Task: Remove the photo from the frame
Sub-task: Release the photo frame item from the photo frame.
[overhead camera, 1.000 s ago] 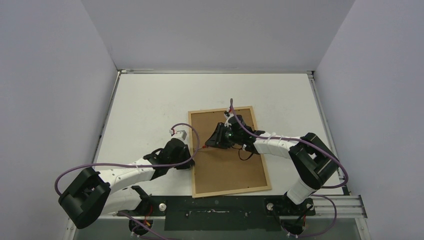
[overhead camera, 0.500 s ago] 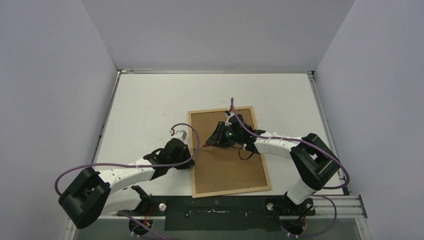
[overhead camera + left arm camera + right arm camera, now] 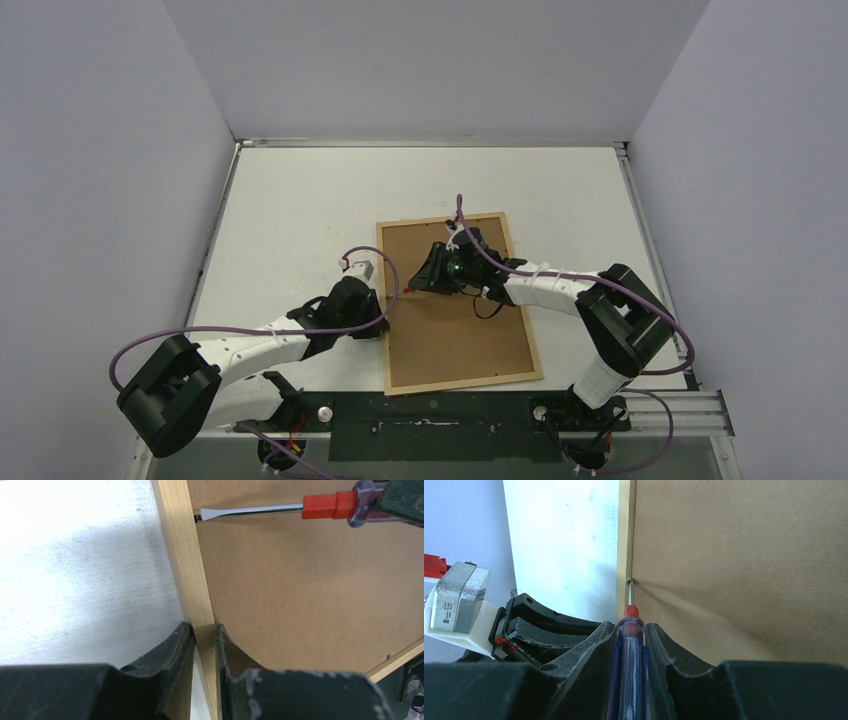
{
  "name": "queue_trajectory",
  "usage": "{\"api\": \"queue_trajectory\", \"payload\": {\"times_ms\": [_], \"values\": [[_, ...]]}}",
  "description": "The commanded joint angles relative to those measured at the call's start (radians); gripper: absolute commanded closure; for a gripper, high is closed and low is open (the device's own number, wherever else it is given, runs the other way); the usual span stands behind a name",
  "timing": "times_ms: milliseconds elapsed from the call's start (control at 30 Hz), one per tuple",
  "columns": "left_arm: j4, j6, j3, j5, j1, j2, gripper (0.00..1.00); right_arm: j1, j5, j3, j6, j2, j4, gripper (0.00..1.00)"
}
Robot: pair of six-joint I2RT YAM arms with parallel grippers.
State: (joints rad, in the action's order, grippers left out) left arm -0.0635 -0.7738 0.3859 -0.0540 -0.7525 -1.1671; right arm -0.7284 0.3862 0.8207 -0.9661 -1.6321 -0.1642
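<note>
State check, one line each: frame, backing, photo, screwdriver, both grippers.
frame: lying face down on the table, left rail clamped
backing panel: seated flat in the frame, not lifted
photo: not visible
screwdriver: held, flat tip at the seam between backing panel and left rail
left gripper: shut on the frame's left rail
right gripper: shut on the screwdriver handle
</note>
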Motion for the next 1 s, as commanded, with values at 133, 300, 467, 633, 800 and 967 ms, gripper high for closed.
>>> {"api": "queue_trajectory", "payload": {"times_ms": [133,300,467,633,800,967], "values": [[-0.012,0.017,0.010,0.052,-0.012,-0.009,1.00,-0.066,-0.094,0.086,0.077,0.000,0.090,1.00],[-0.002,0.018,0.003,0.054,-0.011,-0.018,1.00,-0.132,-0.194,0.187,0.163,-0.001,0.247,1.00],[0.010,0.011,-0.007,0.054,-0.012,-0.019,1.00,-0.185,-0.273,0.288,0.214,-0.017,0.349,1.00],[0.017,0.008,-0.007,0.054,-0.012,-0.019,1.00,-0.233,-0.312,0.354,0.230,-0.041,0.383,1.00],[0.015,0.010,-0.008,0.054,-0.012,-0.018,1.00,-0.267,-0.334,0.410,0.242,-0.062,0.401,1.00],[0.019,0.007,-0.014,0.054,-0.013,-0.017,1.00,-0.270,-0.342,0.480,0.259,-0.077,0.433,1.00]]}}
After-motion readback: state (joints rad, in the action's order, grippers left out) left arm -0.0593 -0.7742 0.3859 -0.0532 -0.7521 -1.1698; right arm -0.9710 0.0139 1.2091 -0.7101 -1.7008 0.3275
